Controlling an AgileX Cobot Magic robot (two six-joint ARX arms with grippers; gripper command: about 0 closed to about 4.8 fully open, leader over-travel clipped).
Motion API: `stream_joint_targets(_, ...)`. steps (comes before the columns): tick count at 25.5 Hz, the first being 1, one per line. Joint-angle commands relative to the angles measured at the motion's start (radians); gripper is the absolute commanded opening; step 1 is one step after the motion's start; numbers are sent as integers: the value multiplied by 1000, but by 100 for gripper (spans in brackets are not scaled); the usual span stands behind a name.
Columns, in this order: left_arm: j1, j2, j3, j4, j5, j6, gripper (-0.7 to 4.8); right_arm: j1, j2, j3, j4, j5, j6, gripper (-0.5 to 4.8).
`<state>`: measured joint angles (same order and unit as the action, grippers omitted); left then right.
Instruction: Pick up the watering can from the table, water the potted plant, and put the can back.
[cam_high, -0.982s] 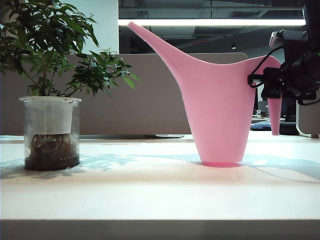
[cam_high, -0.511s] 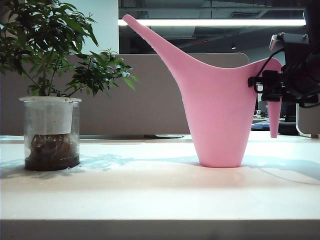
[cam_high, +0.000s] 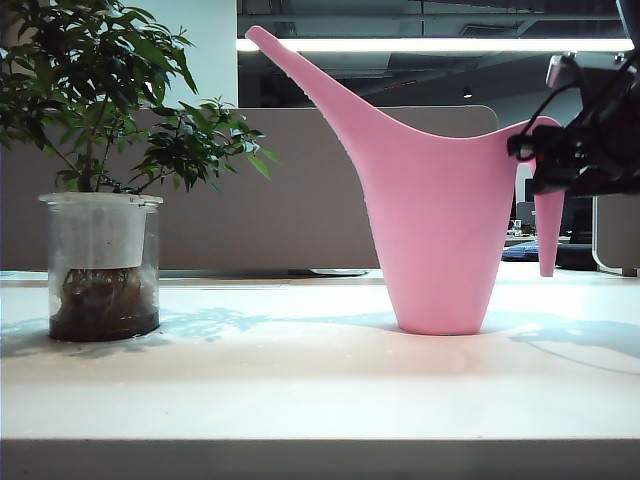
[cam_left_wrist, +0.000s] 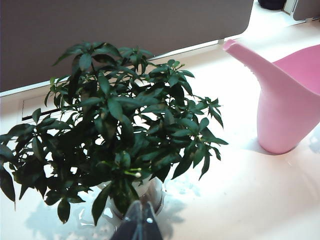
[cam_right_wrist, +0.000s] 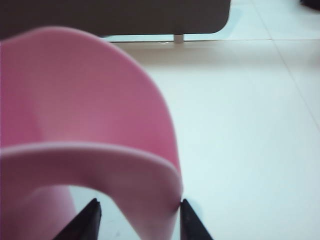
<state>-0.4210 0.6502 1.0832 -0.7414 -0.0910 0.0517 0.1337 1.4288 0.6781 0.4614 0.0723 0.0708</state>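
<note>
On the broad off-white tabletop (cam_high: 320, 385) the tall pink plastic watering can (cam_high: 440, 220) is parked upright, right of centre in the exterior view, its long thin spout aimed up toward the leafy green potted plant (cam_high: 100, 150) in a clear glass jar, which is set well apart at the far left. Over at the can's curved handle the right gripper (cam_right_wrist: 137, 220) is found: its two dark fingertips (cam_right_wrist: 85, 222) are spread on either side of the pink handle strip, one pad looks to be brushing it, though that's hard to call. The left gripper (cam_left_wrist: 137, 225) is hung just above the plant's foliage; only its tip is seen, and it's pressed together, holding nothing.
</note>
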Motion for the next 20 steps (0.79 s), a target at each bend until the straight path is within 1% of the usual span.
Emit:
stream_joint_targets(1,1,-2,5,10,-2,-4,-5,1,-61,4,-78,-26,8,222)
stream_joint_targets(8,1,-2,2,13,-2,-3,-5,1,-264,4,-353,-26,12,220)
stream_joint_targets(10,1,-2,-25,58,0,1,-5,1,-381,6,-427,-26,13,213)
stream_joint_targets(12,1,-11,-57,90,2,0,-5,1,-467,7,-470,-27,18,182)
stream_joint_targets(14,0,-24,-101,121,31,0,-5,1,-583,7,-520,-29,45,130)
stream_joint_targets(15,0,-43,-137,138,57,0,-5,1,-676,7,-561,-35,53,98)
stream_joint_targets(16,0,-54,-157,151,71,-1,-5,1,-723,7,-582,-34,53,84)
stream_joint_targets(17,0,-81,-194,180,72,-4,-5,1,-819,6,-632,-34,53,70)
stream_joint_targets(19,0,-137,-254,232,70,-8,-5,1,-943,6,-732,-34,52,70)
stream_joint_targets(20,0,-185,-302,266,71,-8,-5,1,-1012,6,-811,-34,52,53)
